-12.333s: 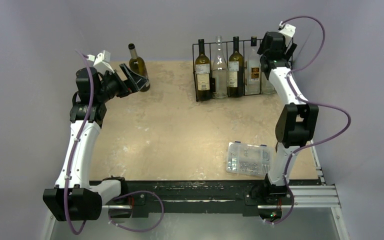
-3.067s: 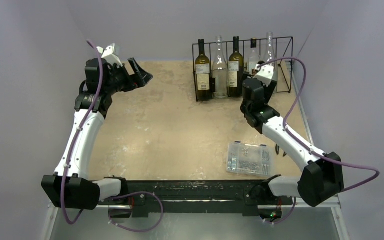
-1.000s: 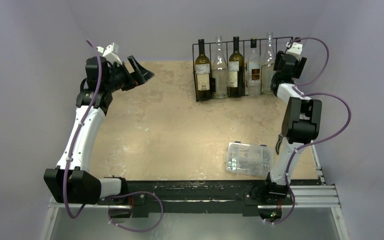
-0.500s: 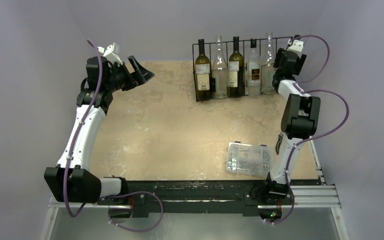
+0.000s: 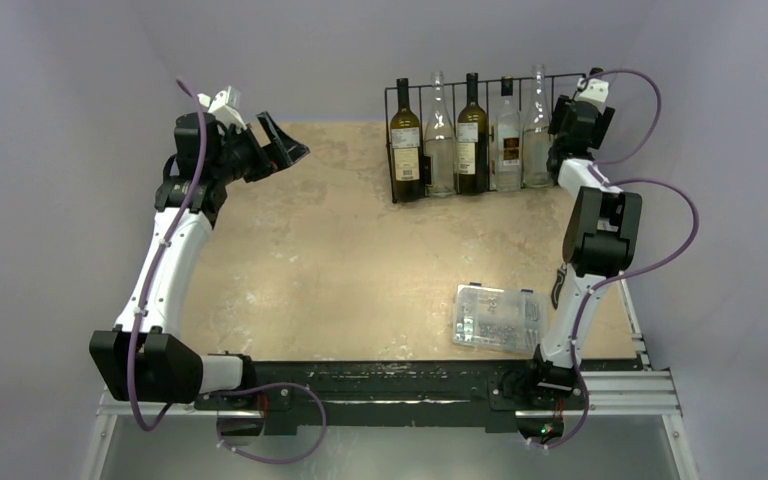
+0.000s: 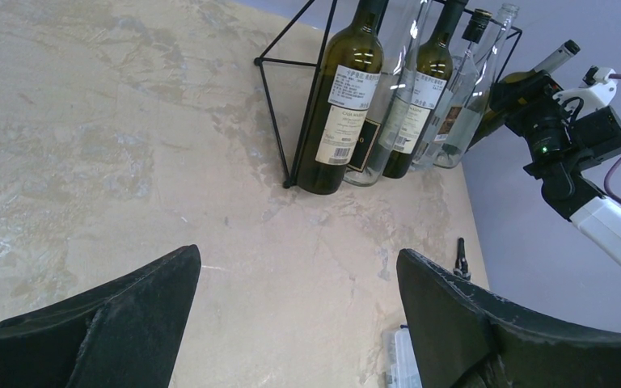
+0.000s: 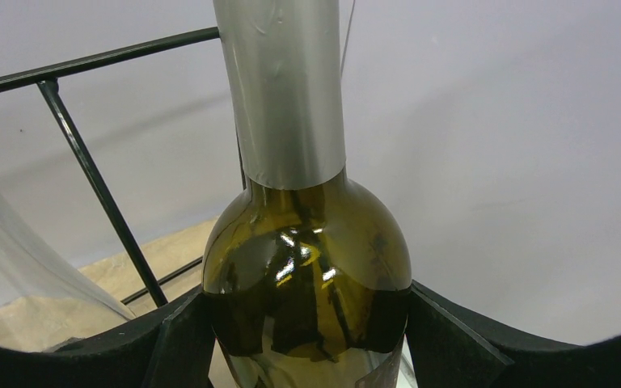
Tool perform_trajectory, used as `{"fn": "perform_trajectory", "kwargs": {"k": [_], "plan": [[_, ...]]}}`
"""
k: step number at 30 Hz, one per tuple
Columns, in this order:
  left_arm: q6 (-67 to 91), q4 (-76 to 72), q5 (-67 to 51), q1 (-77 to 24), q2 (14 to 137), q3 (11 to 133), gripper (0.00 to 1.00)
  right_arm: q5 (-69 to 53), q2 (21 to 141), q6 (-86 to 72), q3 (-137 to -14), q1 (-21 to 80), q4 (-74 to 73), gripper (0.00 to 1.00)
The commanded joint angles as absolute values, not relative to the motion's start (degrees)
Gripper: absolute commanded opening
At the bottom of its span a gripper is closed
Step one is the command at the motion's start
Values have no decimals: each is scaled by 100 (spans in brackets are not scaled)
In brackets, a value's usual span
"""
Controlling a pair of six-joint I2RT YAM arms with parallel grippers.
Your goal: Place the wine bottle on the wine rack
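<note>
Wine rack (image 5: pixel 389 140) far right on table (image 5: pixel 340 260), five bottles (image 5: pixel 472 140) inside, wine bottle (image 7: pixel 307 283) at right end

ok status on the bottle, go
Left gripper open, empty. Right gripper shut on wine bottle, tilted at the rack's right end. Clear bottle close beside it.

Count on the bench (image 5: pixel 340 260)
Six bottles (image 5: pixel 405 140): five left of the right claw (image 7: pixel 307 339), one wine bottle (image 7: pixel 307 267) between its fingers (image 7: pixel 170 347); one wine rack (image 5: pixel 388 140); one plastic box (image 5: pixel 498 318).
</note>
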State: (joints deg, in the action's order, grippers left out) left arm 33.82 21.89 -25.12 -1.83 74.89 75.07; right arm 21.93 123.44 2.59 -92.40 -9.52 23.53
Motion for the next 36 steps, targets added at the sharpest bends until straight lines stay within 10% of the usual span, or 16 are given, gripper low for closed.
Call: {"fn": "perform_trajectory", "kwargs": {"k": [1,36], "plan": [[3335,2008,-2508,-149,7485,7505,92,1828,12434,404,-9396,-816,2381,56],[3389,1973,-2614,-138,7464,7511,92,1677,12319,77,-10267,-800,1347,99]]}}
